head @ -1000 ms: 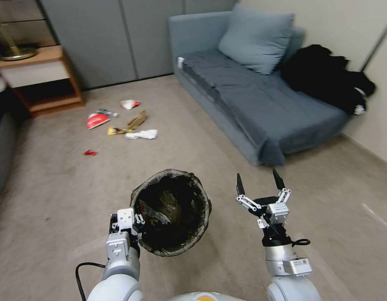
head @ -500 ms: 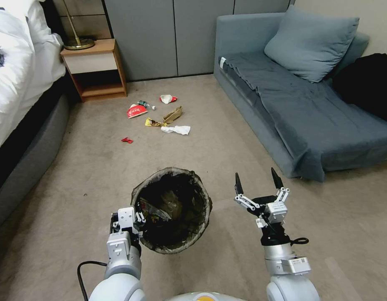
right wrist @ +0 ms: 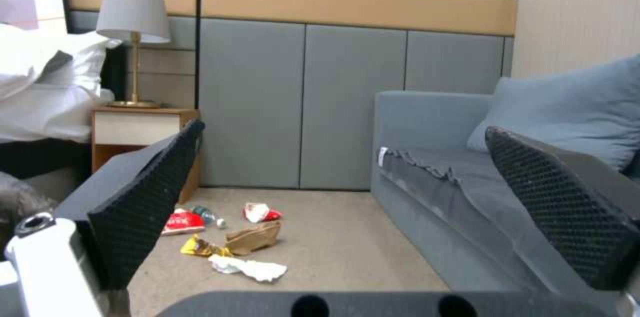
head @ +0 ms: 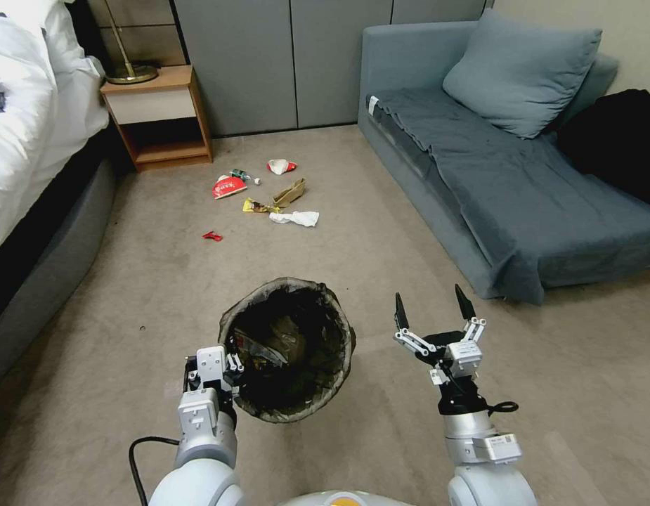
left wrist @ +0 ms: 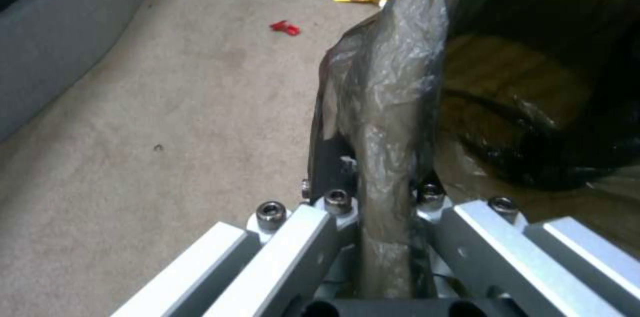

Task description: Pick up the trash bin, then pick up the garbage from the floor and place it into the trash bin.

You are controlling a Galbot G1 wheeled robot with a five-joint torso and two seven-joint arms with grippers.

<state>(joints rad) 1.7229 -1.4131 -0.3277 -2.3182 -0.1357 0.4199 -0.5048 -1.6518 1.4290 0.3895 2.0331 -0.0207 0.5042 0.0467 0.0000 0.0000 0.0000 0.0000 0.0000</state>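
The trash bin (head: 289, 285), lined with a dark bag and holding some litter, hangs above the carpet. My left gripper (head: 230, 367) is shut on its left rim. In the left wrist view the liner-covered rim (left wrist: 390, 107) runs between the fingers of that gripper (left wrist: 375, 182). My right gripper (head: 430, 309) is beside the bin on its right, open and holding nothing. The garbage lies far ahead on the floor: a red-and-white packet (head: 228, 187), a second one (head: 280, 166), a brown wrapper (head: 291, 192), a yellow wrapper (head: 256, 206), white tissue (head: 295, 218), a small red scrap (head: 211, 236). The right wrist view shows the garbage (right wrist: 250, 239) between its wide-apart fingers (right wrist: 150, 197).
A bed (head: 29, 140) runs along the left. A wooden nightstand (head: 159, 116) with a lamp stands behind the garbage. A grey-blue sofa (head: 507, 176) with a cushion and a black garment (head: 613, 140) is on the right. Bare carpet lies between the bin and the garbage.
The camera has swung left, bringing the bed into view and the garbage nearer the picture's middle. Both arms keep their pose, with the bin still held.
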